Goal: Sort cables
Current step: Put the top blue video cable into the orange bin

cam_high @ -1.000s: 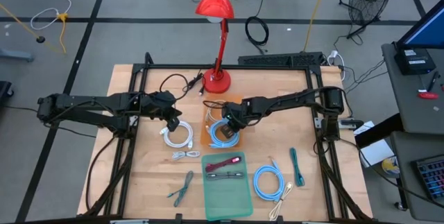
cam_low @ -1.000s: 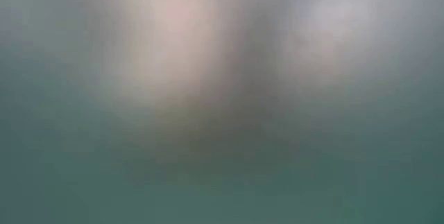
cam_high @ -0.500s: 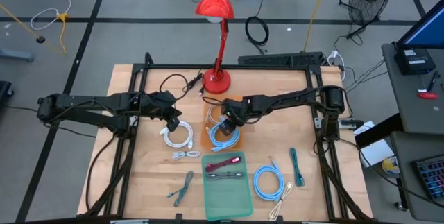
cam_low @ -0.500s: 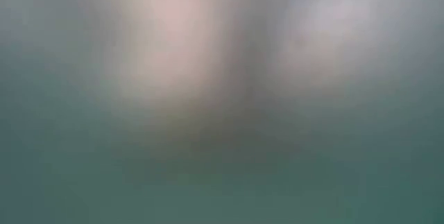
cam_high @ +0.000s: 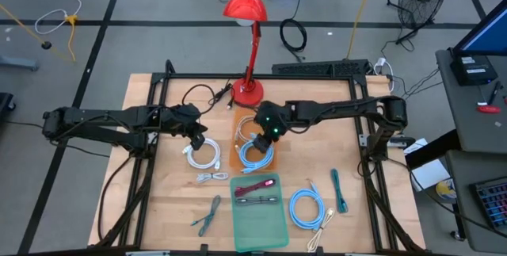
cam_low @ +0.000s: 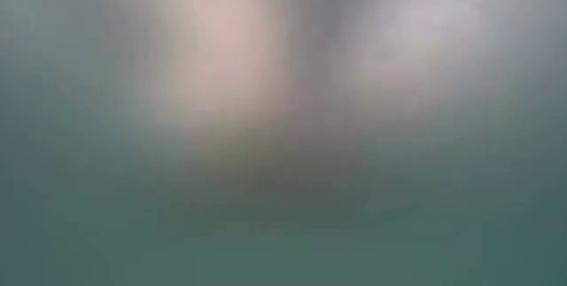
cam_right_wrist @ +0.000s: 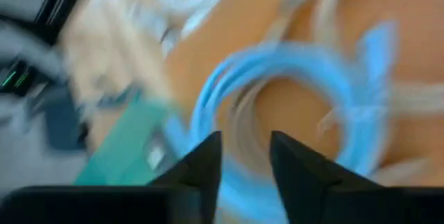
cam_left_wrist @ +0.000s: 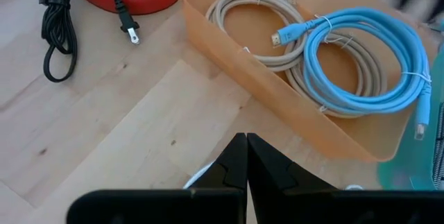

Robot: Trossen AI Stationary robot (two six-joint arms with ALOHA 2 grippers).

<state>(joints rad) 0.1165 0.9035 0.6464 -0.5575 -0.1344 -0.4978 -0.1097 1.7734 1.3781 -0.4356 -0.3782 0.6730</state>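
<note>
Since a second ago my right gripper [cam_high: 261, 135] has risen off the orange bin and pulled toward frame centre, its arm swinging right.

I read the drop into the orange bin [cam_left_wrist: 243, 54] as done: a light-blue coil [cam_left_wrist: 368, 61] lies on a beige coil [cam_left_wrist: 260, 26] inside it, and the right fingers [cam_right_wrist: 201, 168] stand slightly apart with nothing between them. My left gripper [cam_left_wrist: 246, 165] waits with fingers pressed together, empty, just left of the bin, by the white coil [cam_high: 203, 154]. Unsorted cables lie lower in the high view: a light-blue coil at lower right [cam_high: 307, 208], a green bundle [cam_high: 339, 190], a grey bundle [cam_high: 209, 213]. Next I judge a reach to one of these; the lower table offers open room, though the green tray [cam_high: 261, 223] and the red lamp base [cam_high: 248, 92] flank the bin closely.
</note>
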